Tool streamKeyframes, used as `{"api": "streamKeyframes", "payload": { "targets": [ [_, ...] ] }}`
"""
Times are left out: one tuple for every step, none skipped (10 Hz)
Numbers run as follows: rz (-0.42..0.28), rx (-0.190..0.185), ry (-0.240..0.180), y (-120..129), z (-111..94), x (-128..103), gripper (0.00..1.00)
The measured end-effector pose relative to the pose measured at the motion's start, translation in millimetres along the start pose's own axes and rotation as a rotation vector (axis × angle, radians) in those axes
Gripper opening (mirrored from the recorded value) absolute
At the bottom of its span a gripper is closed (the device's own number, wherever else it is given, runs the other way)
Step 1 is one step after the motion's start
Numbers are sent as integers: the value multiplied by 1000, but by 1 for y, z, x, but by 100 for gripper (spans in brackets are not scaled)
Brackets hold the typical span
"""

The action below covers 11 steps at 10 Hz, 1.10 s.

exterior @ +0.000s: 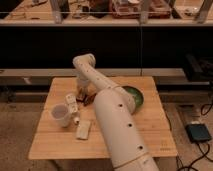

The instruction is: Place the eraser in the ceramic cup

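Note:
The whitish ceramic cup [61, 114] stands upright on the left part of the wooden table [150, 132]. My arm reaches over the table from the front, bends at the far side and comes down to the gripper [81, 95], which hangs low over the table behind and to the right of the cup. A small dark block with an orange tint, the eraser [79, 93], shows right at the gripper. I cannot tell whether it is held or lying on the table. The arm hides part of that spot.
A shallow green bowl [135, 96] sits right of the arm. A pale flat slab [83, 129] lies in front of the cup. A slim reddish-brown stick [90, 100] and a small whitish object [71, 102] lie near the gripper. Dark shelving stands behind the table.

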Motion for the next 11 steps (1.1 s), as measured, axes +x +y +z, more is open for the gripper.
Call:
{"api": "streamKeyframes", "payload": {
  "targets": [
    [0, 14, -13, -1, -2, -2, 4],
    [7, 34, -24, -2, -7, -3, 0],
    [17, 66, -38, -4, -17, -3, 0],
    [26, 106, -43, -7, -34, 0, 0],
    [30, 157, -43, -10, -62, 6, 0],
    [25, 204, -38, -13, -94, 10, 0],
    [4, 241, -37, -12, -129, 10, 0],
    [-31, 275, -30, -13, -165, 6, 0],
    [-66, 296, -25, -16, -190, -1, 0],
    [-102, 309, -20, -18, -209, -10, 0],
    [-162, 327, -9, -21, -234, -28, 0]
  ]
}}
